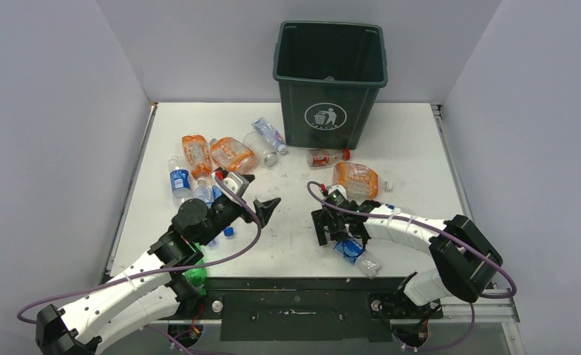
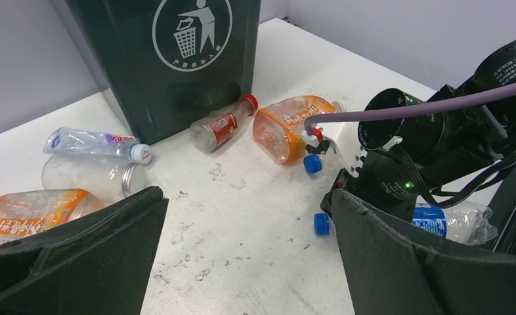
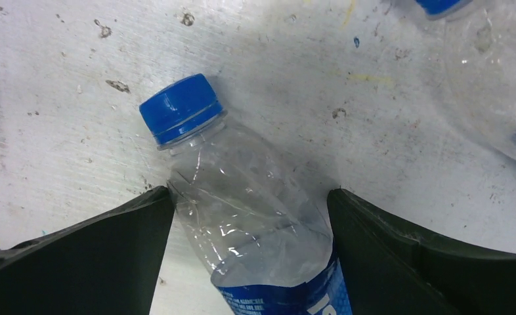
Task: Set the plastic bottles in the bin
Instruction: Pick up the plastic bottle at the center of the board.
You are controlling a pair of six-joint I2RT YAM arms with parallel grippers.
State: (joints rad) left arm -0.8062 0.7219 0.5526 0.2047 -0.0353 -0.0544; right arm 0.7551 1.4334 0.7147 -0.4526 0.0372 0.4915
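Bright, even, diffuse light. Soft, short shadows on the white surface [image 1: 406, 148]. Small glints on the clear bottle [image 3: 249, 216]. Wrist views are sharp, no motion blur.

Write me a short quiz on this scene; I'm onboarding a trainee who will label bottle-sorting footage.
1. True or false: the bin lies on its side.
2. What lies between the open jaws of the right gripper? A) a sponge B) a blue-capped clear bottle C) nothing
3. Fill in: the left gripper is open and holds ____.
Key: 1 false; 2 B; 3 nothing.
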